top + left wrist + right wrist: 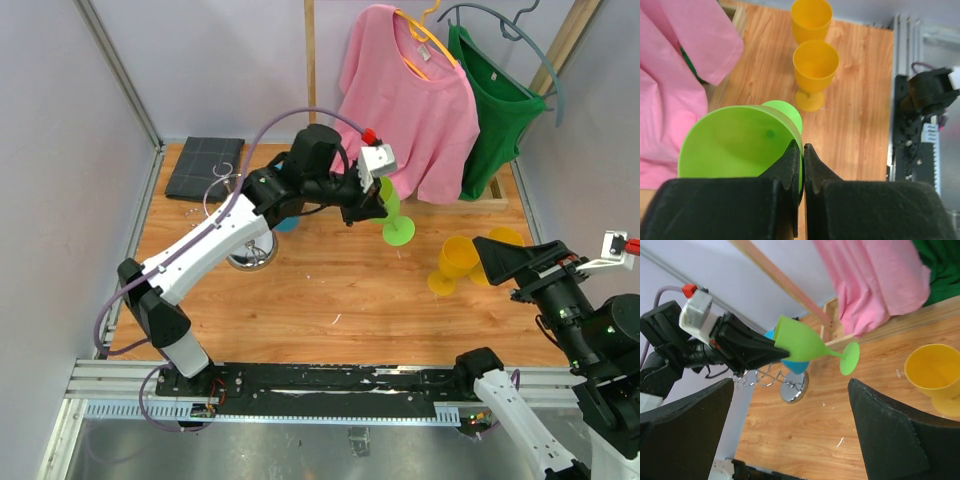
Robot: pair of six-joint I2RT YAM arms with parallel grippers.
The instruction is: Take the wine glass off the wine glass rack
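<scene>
My left gripper (803,150) is shut on the rim of a green wine glass (735,145), one finger inside the bowl and one outside. The glass (392,205) hangs tilted in the air, its foot towards the right, away from the wine glass rack (252,256). The rack is a chrome stand with a round base (794,390) and wire loops. A blue glass (792,365) hangs on it, behind the green glass (800,342). My right gripper (790,430) stands wide open with nothing between its fingers (890,430), high at the right (497,262).
Two yellow glasses (455,262) (503,238) stand upright on the wooden table right of centre. A pink shirt (415,100) and a green shirt (495,95) hang on a wooden clothes rack at the back. A dark folded cloth (205,166) lies at the back left.
</scene>
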